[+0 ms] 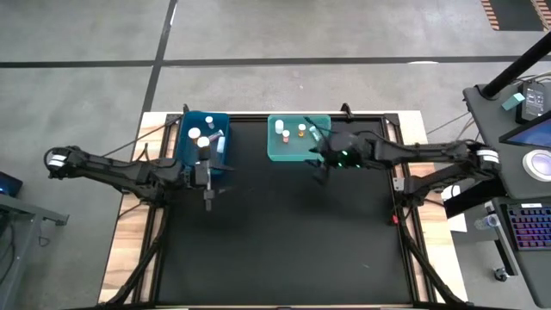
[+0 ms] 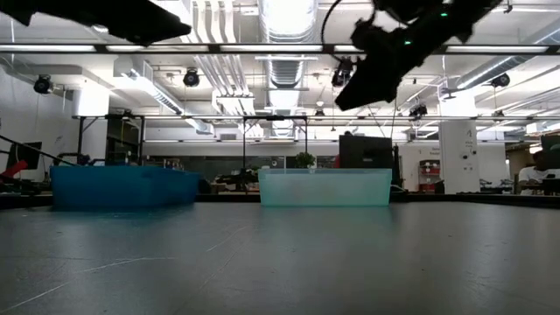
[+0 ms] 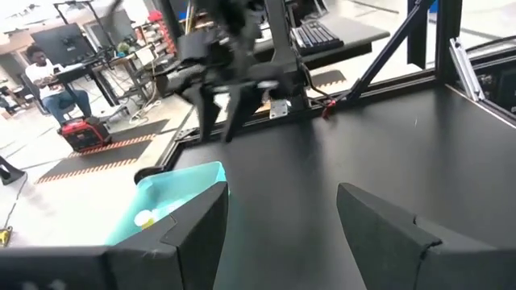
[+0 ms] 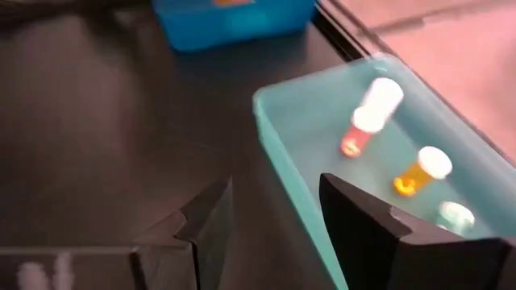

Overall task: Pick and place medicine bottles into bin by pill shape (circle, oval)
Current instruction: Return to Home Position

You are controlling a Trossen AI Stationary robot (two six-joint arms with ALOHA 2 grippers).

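Observation:
Several tiny medicine bottles with white caps lie in two bins at the table's far side. The blue bin (image 1: 205,138) holds a few white-capped ones (image 1: 196,134). The teal bin (image 1: 297,139) holds a white bottle (image 4: 379,100), an amber one (image 4: 418,172) and others. My left gripper (image 1: 207,200) is open and empty just in front of the blue bin. My right gripper (image 1: 320,169) is open and empty, raised above the table (image 2: 367,79) at the teal bin's near right corner. No bottle shows on the bare tabletop.
The black tabletop (image 1: 284,241) stretches in front of both bins. The teal bin's corner (image 3: 187,192) and my right arm (image 3: 230,64) show in the left wrist view. Beyond the table stand desks and a seated person (image 3: 48,76).

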